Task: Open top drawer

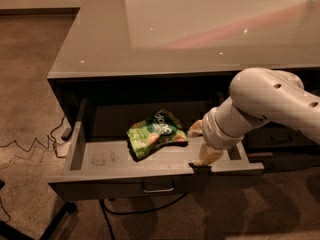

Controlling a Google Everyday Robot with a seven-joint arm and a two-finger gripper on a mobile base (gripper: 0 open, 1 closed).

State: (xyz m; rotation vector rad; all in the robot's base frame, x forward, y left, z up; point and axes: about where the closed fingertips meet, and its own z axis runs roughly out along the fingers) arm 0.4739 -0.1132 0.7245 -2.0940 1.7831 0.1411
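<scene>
Cream claw (201, 143) over grey top drawer (100, 157)

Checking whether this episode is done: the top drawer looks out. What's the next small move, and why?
Probably lift the gripper up and back, clear of the top drawer. The drawer stands well out, its interior and a green snack bag exposed, and the gripper sits low at its front wall, right of the metal pull in view.

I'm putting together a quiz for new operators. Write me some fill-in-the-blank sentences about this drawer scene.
The top drawer stands ___.
Inside it lies a ___ snack bag.
The gripper, fingers apart, hangs over the drawer's ___ edge.
Missing words: open; green; front.
</scene>
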